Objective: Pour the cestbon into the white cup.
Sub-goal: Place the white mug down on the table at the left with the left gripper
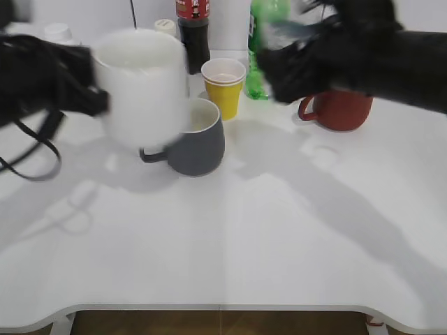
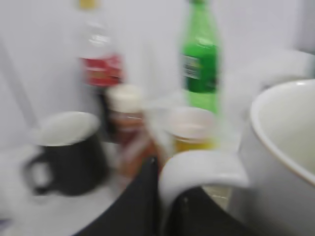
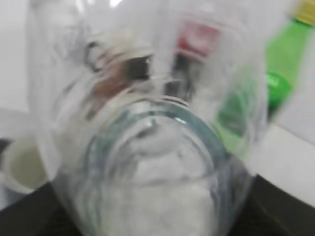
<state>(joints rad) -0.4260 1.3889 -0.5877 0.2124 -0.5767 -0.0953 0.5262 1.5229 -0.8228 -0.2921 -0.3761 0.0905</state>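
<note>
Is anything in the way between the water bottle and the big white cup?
Nothing blocks the air between the clear plastic water bottle and the lifted large white ceramic mug. The small yellow paper cup stands lower, below the gap.

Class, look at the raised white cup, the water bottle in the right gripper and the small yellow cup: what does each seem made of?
White cup: likely glazed ceramic, from its thick smooth rim and handle.
Water bottle: clear plastic, since things show through its ribbed wall.
Yellow cup: probably paper, matte with a thin rolled rim.

white cup (image 1: 140,87) left, cestbon (image 1: 290,35) right, paper cup (image 1: 223,85) between
</note>
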